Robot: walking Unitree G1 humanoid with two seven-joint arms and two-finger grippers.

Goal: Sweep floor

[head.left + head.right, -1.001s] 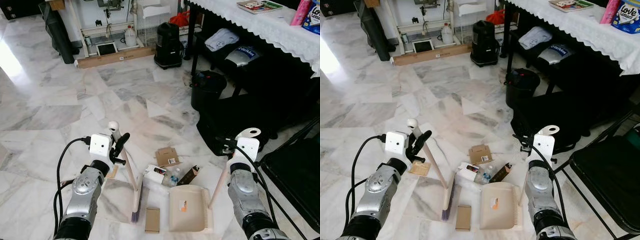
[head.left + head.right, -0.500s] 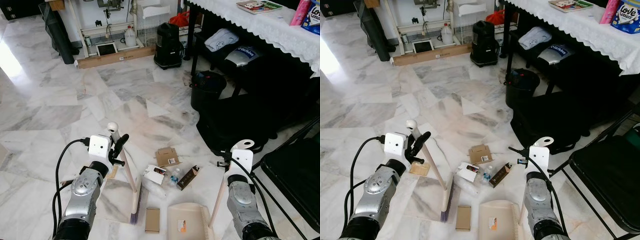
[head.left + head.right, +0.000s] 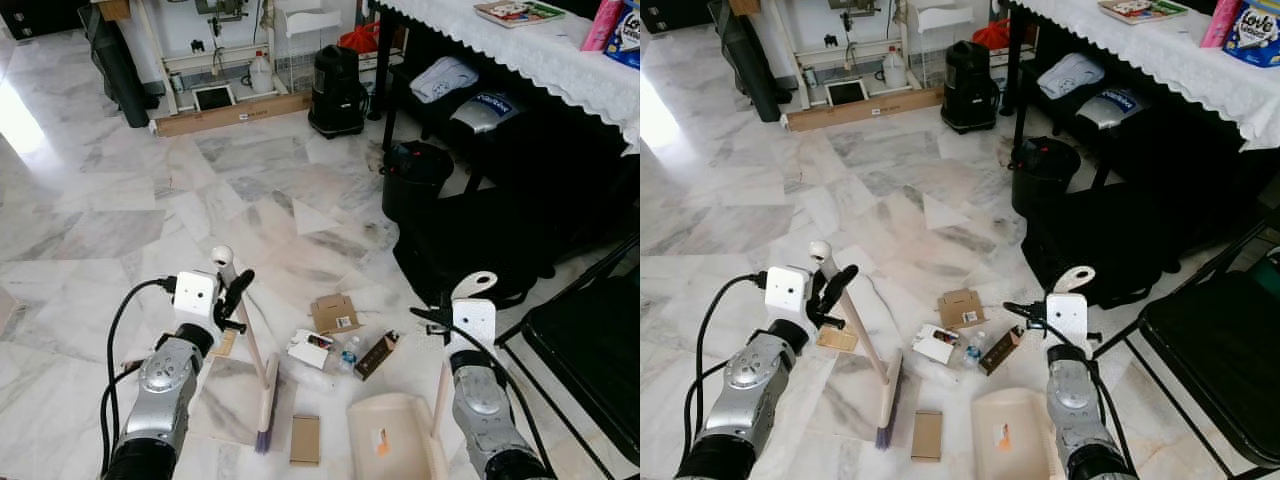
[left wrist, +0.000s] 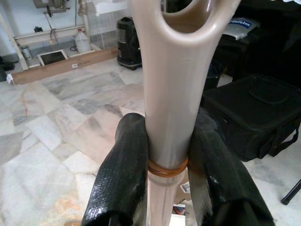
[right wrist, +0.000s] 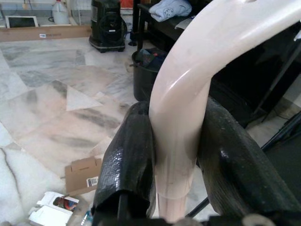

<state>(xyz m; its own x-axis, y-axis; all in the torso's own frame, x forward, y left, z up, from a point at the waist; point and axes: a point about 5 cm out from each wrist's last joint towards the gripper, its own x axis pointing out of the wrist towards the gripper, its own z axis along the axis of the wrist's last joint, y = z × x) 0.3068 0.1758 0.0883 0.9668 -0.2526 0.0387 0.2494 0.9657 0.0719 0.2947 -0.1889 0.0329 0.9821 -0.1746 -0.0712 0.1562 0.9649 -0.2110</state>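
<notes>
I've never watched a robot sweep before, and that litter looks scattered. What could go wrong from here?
The dustpan sits short of the litter, so the broom in the left gripper may push the small carton and bottle past its mouth. The flat box beside the bristles could be missed. The right gripper holds the dustpan handle near a black chair, which it might bump.

A home: marble floor point(image 3: 120, 180), lace-clothed table point(image 3: 520, 45), stored clutter.

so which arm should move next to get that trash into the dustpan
Left. Its gripper clamps the broom, whose bristles sit left of the litter. The right gripper only steadies the dustpan, already set beside it.
</notes>
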